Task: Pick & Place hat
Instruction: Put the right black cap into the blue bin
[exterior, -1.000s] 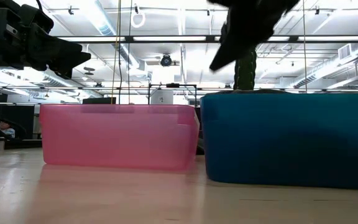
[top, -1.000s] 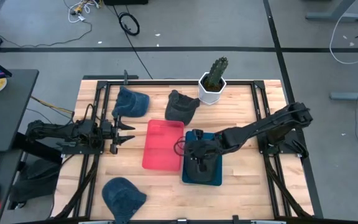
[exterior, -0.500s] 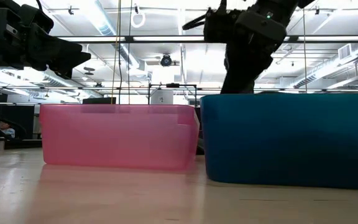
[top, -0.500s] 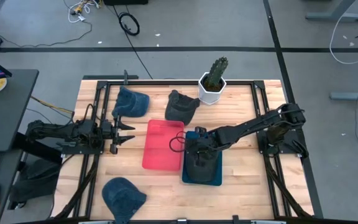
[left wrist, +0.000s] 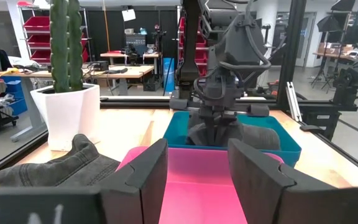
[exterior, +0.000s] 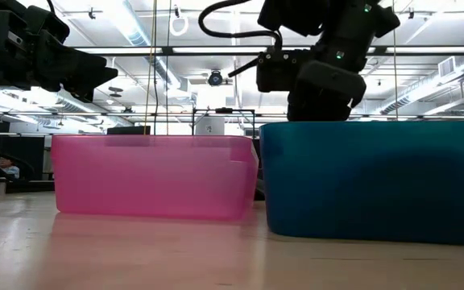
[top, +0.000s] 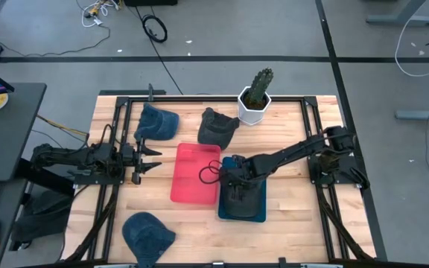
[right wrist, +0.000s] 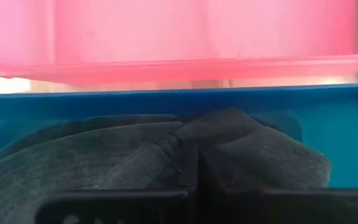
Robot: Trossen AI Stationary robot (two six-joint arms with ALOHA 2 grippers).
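right end effector clamped on dark hat inside blue bin, pink bin beside it

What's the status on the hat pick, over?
Right gripper shut on dark hat inside blue bin. Left gripper open, idle near pink bin. Nothing blocking.

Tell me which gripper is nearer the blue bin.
Right. The right gripper is down inside the blue bin, shut on the dark hat; the left gripper waits beyond the pink bin.
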